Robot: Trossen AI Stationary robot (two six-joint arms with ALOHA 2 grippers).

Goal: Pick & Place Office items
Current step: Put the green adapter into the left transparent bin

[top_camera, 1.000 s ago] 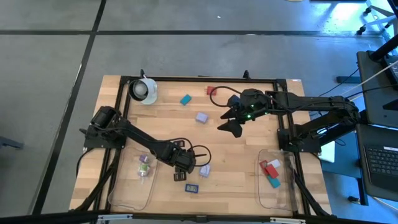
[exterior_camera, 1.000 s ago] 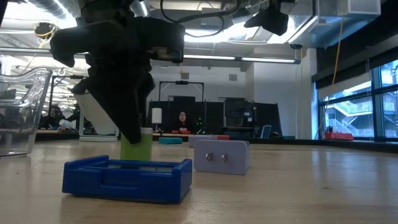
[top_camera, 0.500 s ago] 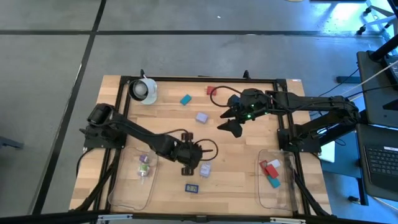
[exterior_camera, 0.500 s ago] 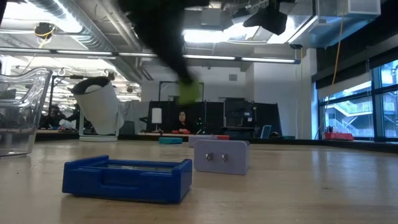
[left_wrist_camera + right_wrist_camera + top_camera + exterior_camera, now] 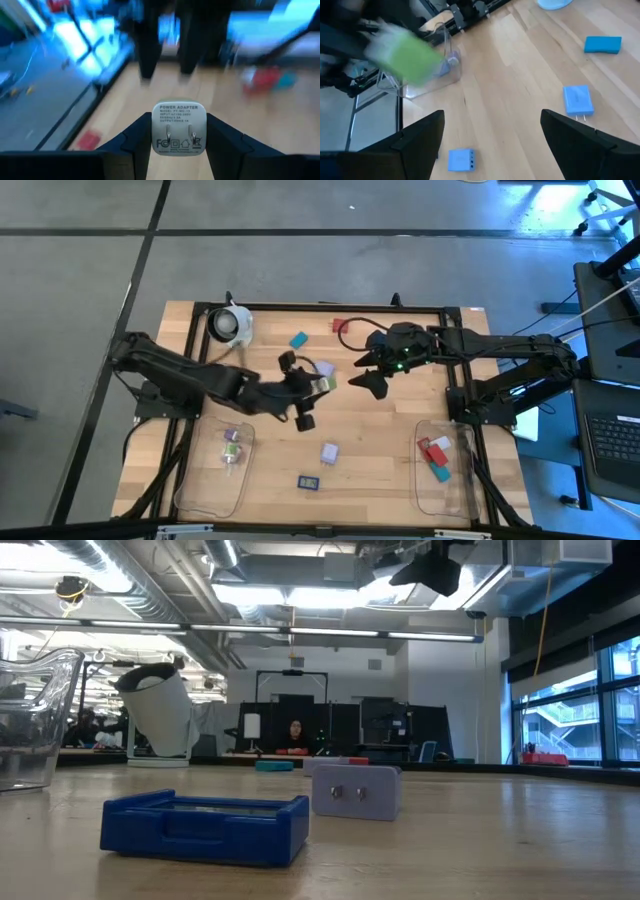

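Note:
My left gripper (image 5: pixel 318 384) hovers over the middle of the table, shut on a small green power adapter (image 5: pixel 178 127) with a white label face. That adapter shows as a green blur (image 5: pixel 405 55) in the right wrist view. My right gripper (image 5: pixel 368 373) hangs open just to its right, holding nothing (image 5: pixel 492 120). On the wood lie a teal piece (image 5: pixel 298 340), a red piece (image 5: pixel 339 326), two lavender pieces (image 5: pixel 324 368) (image 5: pixel 329 452) and a dark blue piece (image 5: pixel 308 482). The dark blue piece (image 5: pixel 205 828) and a lavender one (image 5: pixel 357 790) rest flat. My left gripper pinches the green power adapter between its two fingers (image 5: pixel 137 142), one on each of two opposite side walls (image 5: pixel 156 130). The labelled face points back at the wrist camera. The fingers reach in roughly level from the table's left. The adapter is lifted clear of the table.
A clear tray (image 5: pixel 225 470) at the near left holds two small pieces. A clear tray (image 5: pixel 445 465) at the near right holds red, teal and white pieces. A white round object (image 5: pixel 230 325) stands at the far left corner. Black frame rails edge the table.
My left gripper has risen from the near part of the table beside the dark blue piece, carrying the green adapter up out of the low view. It swung toward the far edge and the right, ending beside my right gripper. The adapter went from standing on the wood to lifted clear.

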